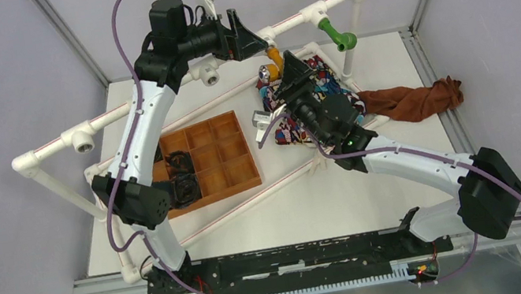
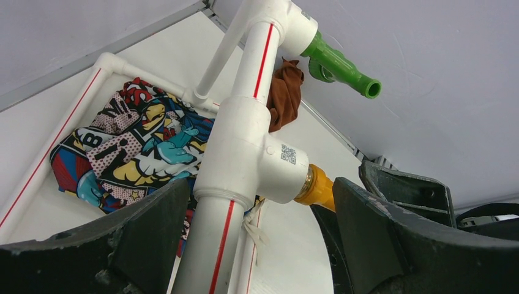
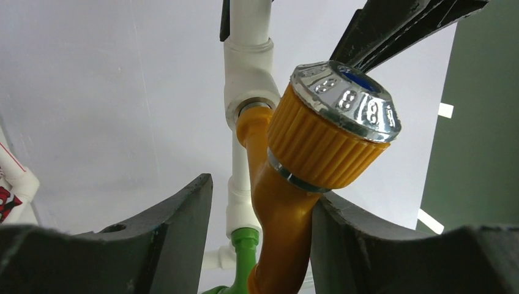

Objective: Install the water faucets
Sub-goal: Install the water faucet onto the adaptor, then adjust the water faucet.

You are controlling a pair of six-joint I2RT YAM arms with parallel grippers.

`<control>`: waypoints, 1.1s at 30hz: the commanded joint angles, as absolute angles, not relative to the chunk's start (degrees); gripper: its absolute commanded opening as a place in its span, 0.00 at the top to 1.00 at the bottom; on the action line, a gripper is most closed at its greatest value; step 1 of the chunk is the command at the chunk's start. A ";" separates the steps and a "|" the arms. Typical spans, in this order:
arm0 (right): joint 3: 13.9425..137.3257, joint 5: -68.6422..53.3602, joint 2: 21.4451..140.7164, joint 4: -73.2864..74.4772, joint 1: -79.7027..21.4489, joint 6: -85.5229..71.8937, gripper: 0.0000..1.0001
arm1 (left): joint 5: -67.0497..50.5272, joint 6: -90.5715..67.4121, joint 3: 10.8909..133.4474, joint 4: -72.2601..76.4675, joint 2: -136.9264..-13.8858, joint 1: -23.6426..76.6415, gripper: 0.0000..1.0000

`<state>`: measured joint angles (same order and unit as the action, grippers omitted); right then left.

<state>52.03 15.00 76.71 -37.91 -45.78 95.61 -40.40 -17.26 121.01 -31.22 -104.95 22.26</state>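
Over the table, left gripper (image 1: pixel 248 37): mine, raised to the back pipe (image 1: pixel 291 23), its fingers on either side of the tee (image 1: pixel 267 34) there.
Right gripper (image 1: pixel 292 67): reaching in from the near right, its nose just under that tee, at the orange faucet (image 1: pixel 274 55).
Orange faucet: seated in the tee, hanging toward me above the print cloth (image 1: pixel 316 94).
Green faucet (image 1: pixel 337 34): in the next tee to the right, spout slanting to the near right.
Left tee (image 1: pixel 84 138), middle tee (image 1: pixel 209 73): on the same pipe, mouths open.
Tray (image 1: pixel 241 170): brown, on the table beneath my left arm, with dark bits in its left cells; I cannot tell what they are.
Brown cloth (image 1: pixel 413 101): on the table just right of the print cloth.
Left wrist, left gripper (image 2: pixel 260 187): spread wide and holding nothing; pipe and tee stand between my fingers (image 2: pixel 128 239).
Orange faucet (image 2: pixel 315 187): neck screwed into the tee's side mouth, just beside the finger on the view's right; I cannot tell whether they touch.
Green faucet (image 2: pixel 336 64): farther along the pipe, spout pointing away to the right.
Right wrist, right gripper (image 3: pixel 262 193): open around the orange faucet (image 3: pixel 281 226); its body lies against the finger on the view's right, with a clear gap to the other.
Knob (image 3: pixel 333 138): ribbed orange with a chrome cap, above my fingers and tilted.
Green faucet (image 3: pixel 245 242): a sliver behind, below the tee.
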 commanded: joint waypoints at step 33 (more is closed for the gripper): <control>62.45 11.34 79.55 -20.40 -47.28 110.55 1.00 | -36.41 -17.25 121.16 -37.90 -102.18 21.29 0.05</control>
<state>59.94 12.86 78.02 -24.93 -46.63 97.27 -37.36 -17.23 122.17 -33.26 -104.81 21.71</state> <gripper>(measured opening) 0.355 0.943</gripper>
